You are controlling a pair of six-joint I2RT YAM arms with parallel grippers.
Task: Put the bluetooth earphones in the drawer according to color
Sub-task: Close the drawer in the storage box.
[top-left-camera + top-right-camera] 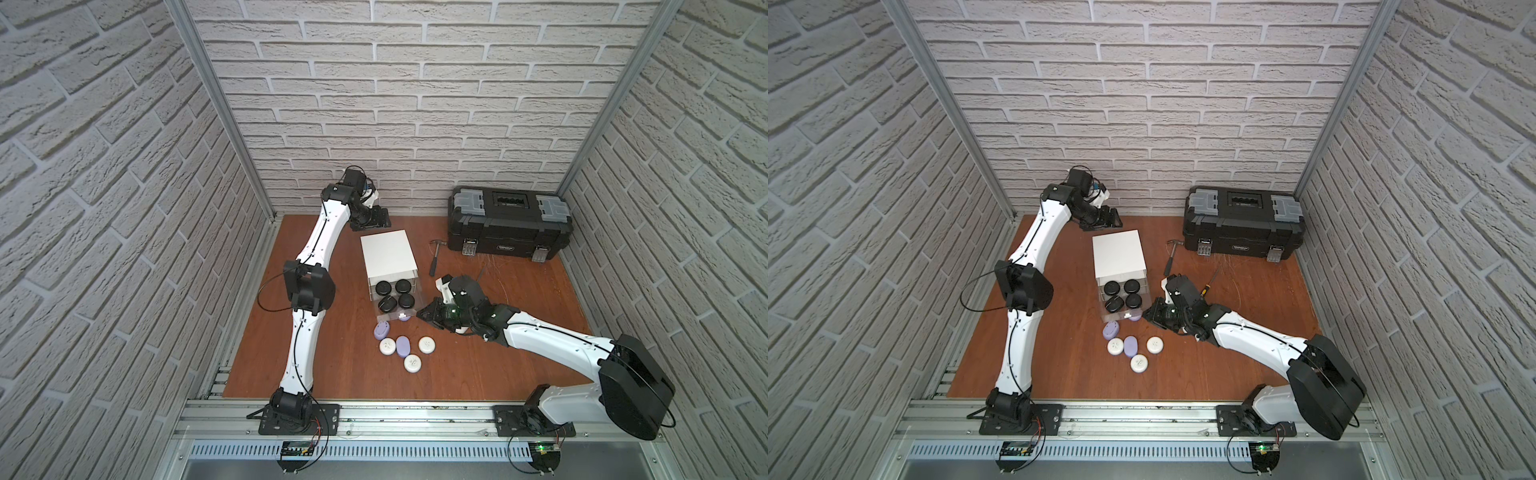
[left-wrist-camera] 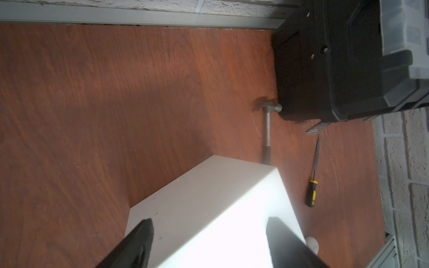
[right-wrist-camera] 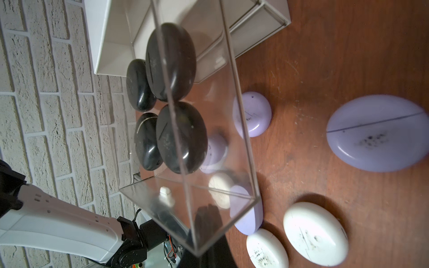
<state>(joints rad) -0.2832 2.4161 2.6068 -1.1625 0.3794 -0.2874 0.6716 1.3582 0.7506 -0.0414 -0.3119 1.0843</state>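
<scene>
Lying just beside shut, empty right gripper, open top drawer is best reached by it; left gripper agape, empty, behind cab..

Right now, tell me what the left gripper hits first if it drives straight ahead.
The white drawer cabinet: in the left wrist view its top fills the line ahead of the open left gripper. Probably the rear upper edge first, though depth is hard to judge.

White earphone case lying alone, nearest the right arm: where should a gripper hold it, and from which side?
Probably across its round rim, from straight above: the white case lies flat, dome up, apart from the other cases.
</scene>
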